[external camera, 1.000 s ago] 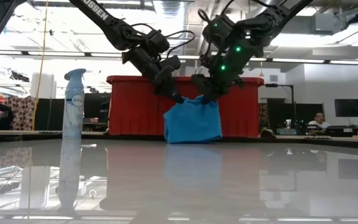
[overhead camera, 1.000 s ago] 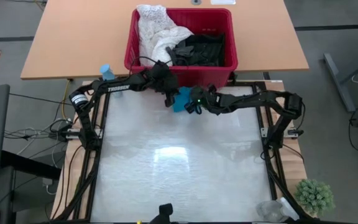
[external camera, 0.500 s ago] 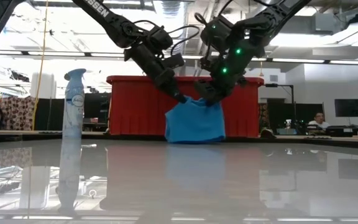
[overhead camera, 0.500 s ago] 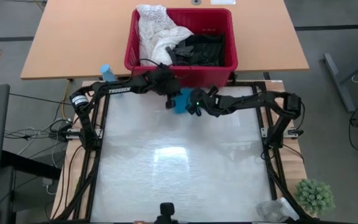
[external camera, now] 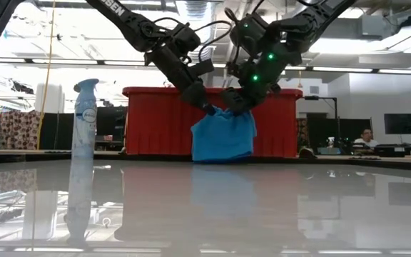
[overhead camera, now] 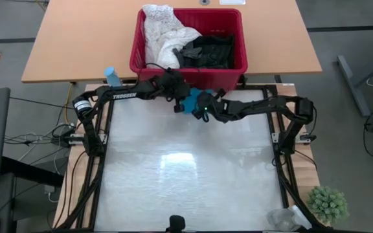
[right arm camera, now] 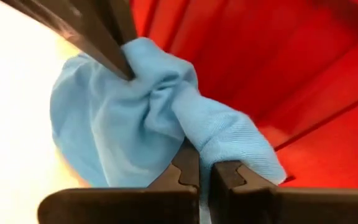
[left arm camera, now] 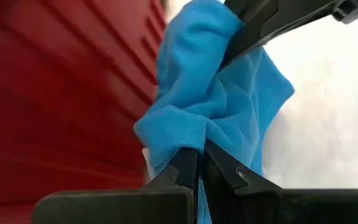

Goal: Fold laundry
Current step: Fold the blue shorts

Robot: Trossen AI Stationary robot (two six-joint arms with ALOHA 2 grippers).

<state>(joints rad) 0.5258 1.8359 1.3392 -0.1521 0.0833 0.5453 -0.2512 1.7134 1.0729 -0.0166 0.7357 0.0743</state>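
Robotics lab or office: open ceiling with strip lights [external camera: 191,8], monitors [external camera: 398,123] on far benches with a seated person [external camera: 366,137], grey floor, loose cables [overhead camera: 28,138], framed white work surface [overhead camera: 186,168] before a wooden desk [overhead camera: 76,39].

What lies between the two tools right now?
Only the small blue garment, bunched and hanging between the left tool and right tool; both are shut on its top edge. The low view shows it best.

A pale wooden table [overhead camera: 76,45] stands on the grey floor [overhead camera: 355,129] just beyond the glossy white worktop [overhead camera: 186,168], a small green plant [overhead camera: 327,202] near the worktop's corner, bright ceiling lights [external camera: 377,43] overhead.
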